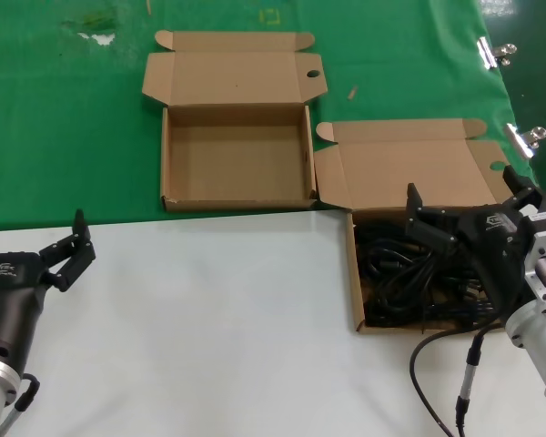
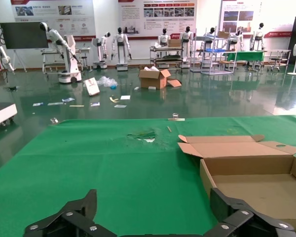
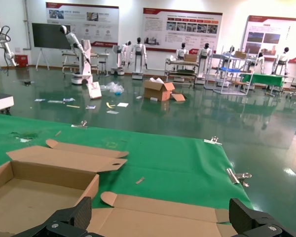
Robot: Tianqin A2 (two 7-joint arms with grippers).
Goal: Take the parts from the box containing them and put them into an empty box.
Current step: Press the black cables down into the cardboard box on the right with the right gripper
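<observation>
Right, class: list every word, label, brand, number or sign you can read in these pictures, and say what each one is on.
None can be read.
Wall posters: print too small.
White marks on the left gripper and right gripper: too blurred.
Empty box, box of cords, black cords: no print visible.

Two cardboard boxes; two claws; two clips.

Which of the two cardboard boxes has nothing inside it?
The squarer box on the green cloth shows a bare floor. The wider box, under the right gripper, holds black cords.
</observation>
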